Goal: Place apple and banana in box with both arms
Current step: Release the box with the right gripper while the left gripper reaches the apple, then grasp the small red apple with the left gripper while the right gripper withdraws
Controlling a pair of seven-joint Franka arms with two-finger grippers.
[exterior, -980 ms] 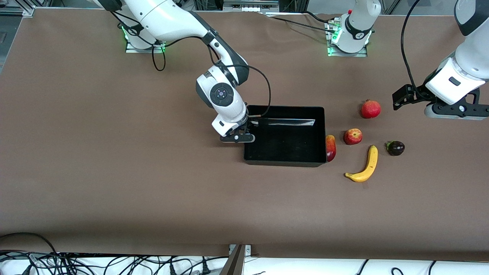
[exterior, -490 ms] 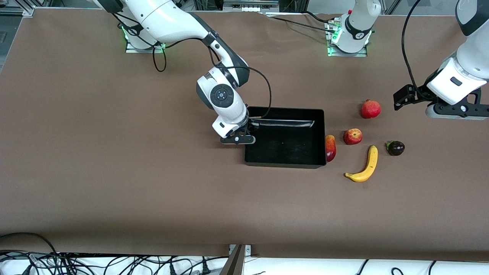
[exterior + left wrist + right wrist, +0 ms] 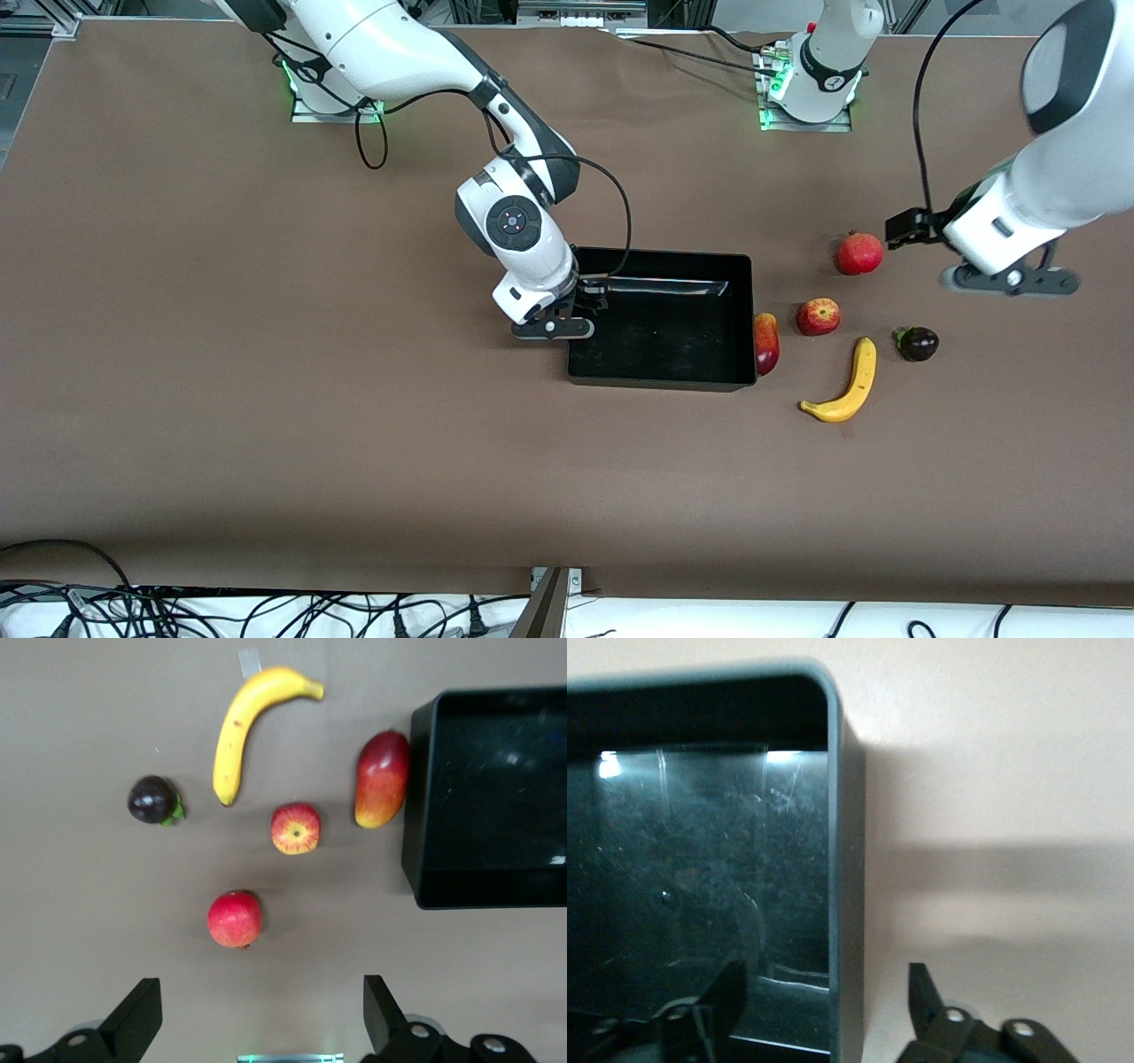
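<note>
The apple (image 3: 818, 316) lies on the table between the box and the banana, and shows in the left wrist view (image 3: 296, 827). The banana (image 3: 846, 383) lies nearer the front camera (image 3: 244, 726). The black box (image 3: 660, 381) is empty. My right gripper (image 3: 580, 303) is open and low at the box's end toward the right arm. Its jaws straddle that end wall (image 3: 846, 859), one inside and one outside (image 3: 828, 1001). My left gripper (image 3: 261, 1023) is open and empty, up in the air over the table by the round red fruit.
A round red fruit with a crown tip (image 3: 859, 253) lies farther from the front camera than the apple. An oval red-yellow fruit (image 3: 766, 343) rests against the box's wall toward the left arm's end. A dark purple fruit (image 3: 917, 343) lies beside the banana.
My left arm has swung in toward the fruits, coming closer to the round red fruit. My right gripper has barely moved at the box's end wall.
</note>
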